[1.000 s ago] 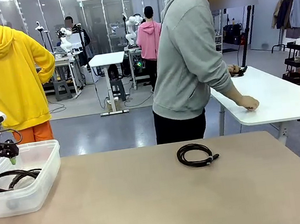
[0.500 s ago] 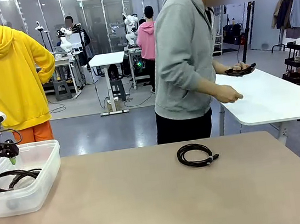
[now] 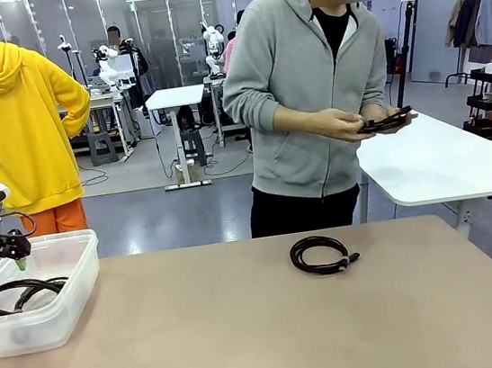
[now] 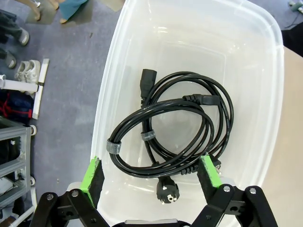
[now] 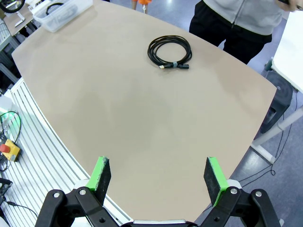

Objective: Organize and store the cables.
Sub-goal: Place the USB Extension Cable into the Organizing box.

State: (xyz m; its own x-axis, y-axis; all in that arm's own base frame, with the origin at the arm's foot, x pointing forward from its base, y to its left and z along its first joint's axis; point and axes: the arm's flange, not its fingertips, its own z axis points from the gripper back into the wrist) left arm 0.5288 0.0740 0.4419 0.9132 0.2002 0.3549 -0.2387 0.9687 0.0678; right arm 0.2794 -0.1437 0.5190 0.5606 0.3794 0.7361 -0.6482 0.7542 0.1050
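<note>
Currently, one coiled cable (image 3: pixel 322 254) is laid flat on the table (image 3: pixel 250 356), near the far edge and well apart from the clear plastic bin (image 3: pixel 68 262) at the table's left end. Two cables with chunky plugs are coiled inside the bin. A fourth black coil (image 3: pixel 389 119) is held in the person's hands (image 3: pixel 340 123) beyond the table. The left gripper (image 4: pixel 150 165) is positioned above the bin, fingers spread, nothing grasped. The right gripper (image 5: pixel 157 165) is held over the near table edge, likewise spread and empty

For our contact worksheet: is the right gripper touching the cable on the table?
Apart. Right wrist view: bare table separates the open right gripper and the cable.
</note>
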